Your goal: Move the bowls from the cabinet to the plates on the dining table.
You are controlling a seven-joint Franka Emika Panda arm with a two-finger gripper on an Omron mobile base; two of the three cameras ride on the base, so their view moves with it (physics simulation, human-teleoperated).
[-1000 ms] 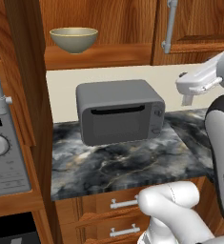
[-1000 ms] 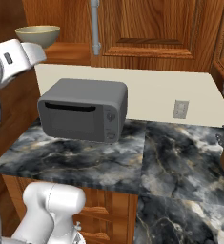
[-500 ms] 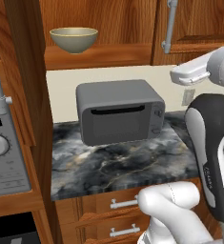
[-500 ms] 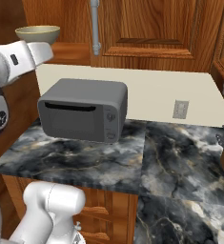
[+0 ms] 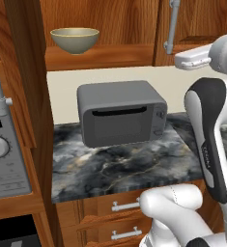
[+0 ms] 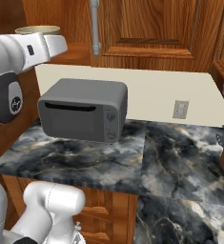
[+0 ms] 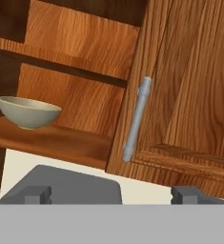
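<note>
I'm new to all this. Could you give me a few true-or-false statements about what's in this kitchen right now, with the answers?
1. A bowl sits on the shelf of the open cabinet. True.
2. The fingers are closed around the bowl. False: they stand open, apart from it.
3. A grey toaster oven stands on the marbled counter. True.
4. The bowl rests on top of the toaster oven. False: it is on the shelf above.

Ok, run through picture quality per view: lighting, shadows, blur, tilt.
Left base view: even rendered light, sharp throughout, no clear shadow under the grey box-shaped toaster oven. Right base view: equally crisp, the dark white-veined marbled counter without glare. Hand view: rolled, so the reddish-brown wooden cabinet leans; its upper recess is dark, the small grey-olive bowl evenly lit.
</note>
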